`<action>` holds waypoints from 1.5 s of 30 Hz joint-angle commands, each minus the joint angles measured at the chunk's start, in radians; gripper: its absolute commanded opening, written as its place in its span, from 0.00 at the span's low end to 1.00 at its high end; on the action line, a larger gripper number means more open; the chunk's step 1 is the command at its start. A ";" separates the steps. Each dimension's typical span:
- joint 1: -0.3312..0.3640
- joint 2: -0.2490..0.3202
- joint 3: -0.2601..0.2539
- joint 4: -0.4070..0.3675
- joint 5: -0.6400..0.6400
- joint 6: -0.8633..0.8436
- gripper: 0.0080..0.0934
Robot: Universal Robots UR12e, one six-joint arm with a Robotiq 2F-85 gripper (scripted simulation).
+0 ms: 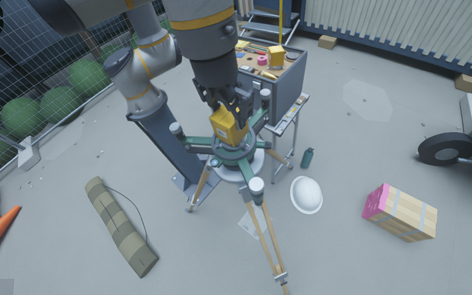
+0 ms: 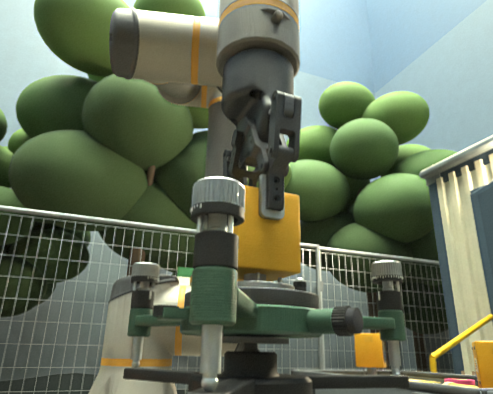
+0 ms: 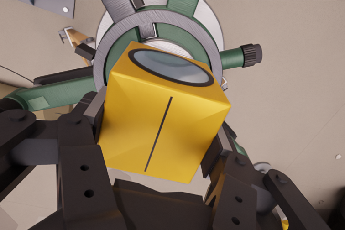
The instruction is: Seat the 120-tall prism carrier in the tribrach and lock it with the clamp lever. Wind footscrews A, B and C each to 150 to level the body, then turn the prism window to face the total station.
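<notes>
The foot of the yellow prism carrier (image 1: pixel 227 128) (image 2: pixel 269 235) (image 3: pixel 162 114) is hidden inside the grey ring of the green tribrach (image 1: pixel 233 148) (image 2: pixel 263 312) (image 3: pixel 156 35) on the wooden tripod. Its round glass window (image 3: pixel 171 67) sits on one side face, and a dark line runs across its top. Three footscrews stand at the arm ends: one nearest (image 1: pixel 256 185) (image 2: pixel 217 200), one left (image 1: pixel 175 128), one at the back (image 1: pixel 265 94) (image 2: pixel 387 272). A black-knobbed lever (image 3: pixel 247 55) (image 2: pixel 345 320) sticks out of the tribrach's side. My gripper (image 1: pixel 227 108) (image 2: pixel 268 200) (image 3: pixel 156 135) is closed on the carrier's upper body.
The back footscrew rises just beside my fingers. Behind the tripod stands a grey tool cabinet (image 1: pixel 273 78) holding a second yellow carrier (image 1: pixel 276 55). On the floor lie a white helmet (image 1: pixel 306 194), a green bottle (image 1: pixel 307 158), a rolled mat (image 1: pixel 121 226) and a strapped timber bundle (image 1: pixel 399 212).
</notes>
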 commanded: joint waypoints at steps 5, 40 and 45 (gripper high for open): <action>0.000 0.000 -0.001 -0.001 0.000 0.000 0.02; 0.000 0.000 -0.001 -0.001 0.000 0.156 0.00; 0.000 0.000 -0.001 -0.001 0.000 0.236 0.00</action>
